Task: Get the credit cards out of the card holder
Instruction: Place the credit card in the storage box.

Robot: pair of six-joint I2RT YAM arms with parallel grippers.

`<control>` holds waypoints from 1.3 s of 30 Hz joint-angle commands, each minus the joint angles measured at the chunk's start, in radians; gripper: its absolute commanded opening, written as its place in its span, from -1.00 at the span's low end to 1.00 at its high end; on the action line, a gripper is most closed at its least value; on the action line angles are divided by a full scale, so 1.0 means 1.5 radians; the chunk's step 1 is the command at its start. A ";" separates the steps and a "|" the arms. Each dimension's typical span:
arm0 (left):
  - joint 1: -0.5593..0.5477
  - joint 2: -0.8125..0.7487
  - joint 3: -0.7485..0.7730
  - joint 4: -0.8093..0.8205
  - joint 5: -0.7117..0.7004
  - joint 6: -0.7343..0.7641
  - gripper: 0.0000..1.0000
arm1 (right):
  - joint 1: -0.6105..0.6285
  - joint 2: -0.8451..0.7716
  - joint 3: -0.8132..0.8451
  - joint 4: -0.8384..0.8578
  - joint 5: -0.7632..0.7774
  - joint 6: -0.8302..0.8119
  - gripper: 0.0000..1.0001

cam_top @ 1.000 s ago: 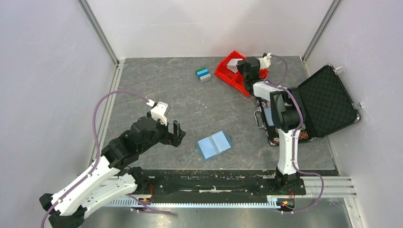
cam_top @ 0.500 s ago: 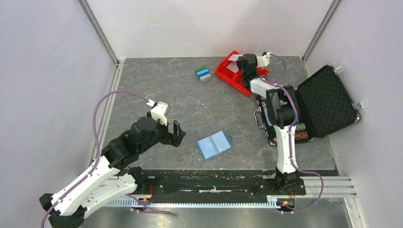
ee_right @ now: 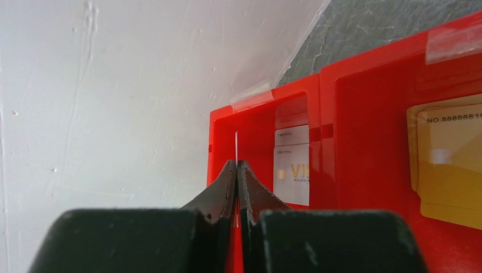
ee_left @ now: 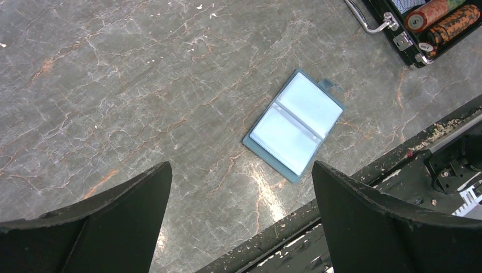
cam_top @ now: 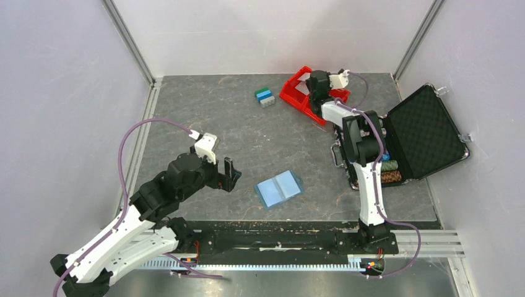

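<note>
ARMS SPLIT ACROSS THE TABLE: The left gripper point(cam_top: 231, 175), jaws spread wide and grasping nothing, hovers above the table point(cam_top: 204, 117) just left of the card holder point(cam_top: 279, 189). The holder lies opened flat near the front edge, its long axis slanting from near-left to far-right, and this arm is by far the nearer. At far right, the right gripper point(ee_right: 236, 164) is clenched over the red bin point(cam_top: 291, 93), apparently pinching a white credit card point(ee_right: 236, 145) edge-on. Other cards point(ee_right: 291, 170) lie inside the bin.
</note>
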 commanded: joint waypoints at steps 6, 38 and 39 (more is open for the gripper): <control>0.002 -0.004 0.002 0.011 0.001 0.034 1.00 | 0.023 0.032 0.072 -0.030 0.086 -0.009 -0.96; 0.002 -0.011 -0.002 0.020 0.019 0.035 1.00 | 0.027 0.076 0.129 -0.043 0.123 -0.038 -0.68; 0.002 -0.011 -0.001 0.020 0.019 0.035 1.00 | 0.027 0.075 0.129 -0.045 0.124 -0.037 -0.68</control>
